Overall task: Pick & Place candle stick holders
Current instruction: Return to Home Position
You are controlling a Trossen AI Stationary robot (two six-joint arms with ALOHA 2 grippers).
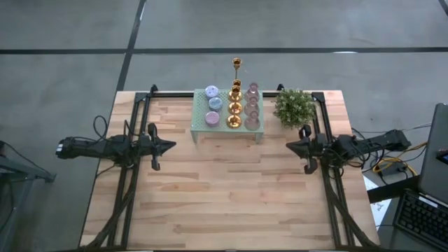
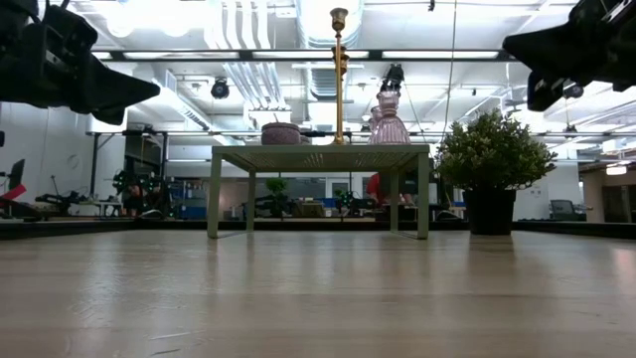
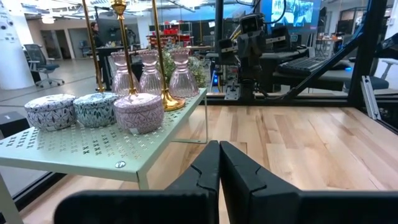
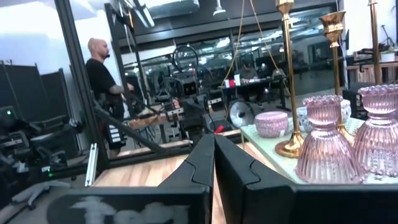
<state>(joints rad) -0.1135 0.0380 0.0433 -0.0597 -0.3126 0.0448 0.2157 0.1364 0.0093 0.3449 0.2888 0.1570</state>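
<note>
While both arms hang above the table [image 1: 231, 196], well apart from the green stand [image 1: 200, 124], the left hand [image 1: 170, 145] and the right hand [image 1: 290, 145] each have their fingers pressed together. On the stand the candle holders [image 1: 233, 106] sit in three rows: round pastel holders [image 1: 212, 106], gold holders [image 1: 234, 120], and pink glass holders [image 1: 252, 105] nearest the potted plant [image 1: 294, 106], which sits just beside the stand. The tall gold holder [image 1: 236, 66] seems to stand at the far end of its row.
</note>
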